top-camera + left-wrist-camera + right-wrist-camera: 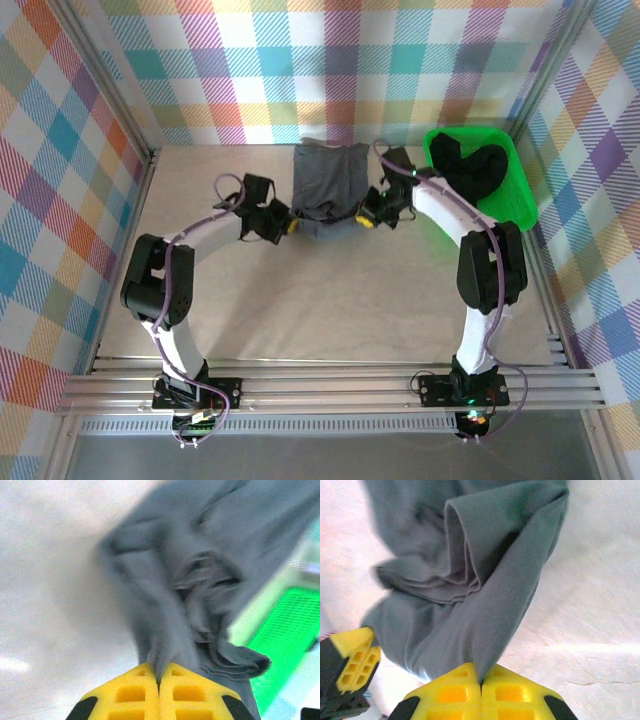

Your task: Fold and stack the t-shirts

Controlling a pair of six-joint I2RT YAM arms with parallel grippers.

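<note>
The left gripper (159, 681) is clenched on a pinch of the grey t-shirt (200, 555). Its two yellow, waffle-patterned plastic fingers (131, 694) are pressed together, with a thin peak of cloth caught between their tips. The right gripper (481, 680) is likewise clamped on the same shirt, and a taut ridge of fabric is drawn down into the seam between its yellow pads.

Seen from above, the two grippers are set at the near left and near right corners of the shirt, with the near hem bunched between them. The shirt is a soft, matte, slate-grey cotton knit with a fine weave. It is gathered into deep rounded folds and a rolled, layered edge close to the grippers, while its far part is spread flatter as a rough rectangle.

It is laid on the far middle of the table (330, 300), a pale, smooth, faintly grained surface. Near it, at the far right of the table, a bright green plastic tray (523, 200) with a raised rim is placed. Black t-shirts (470, 165) are heaped in the tray as a crumpled dark mound. The table is enclosed by walls (300, 60) covered in a pastel plaid pattern.
</note>
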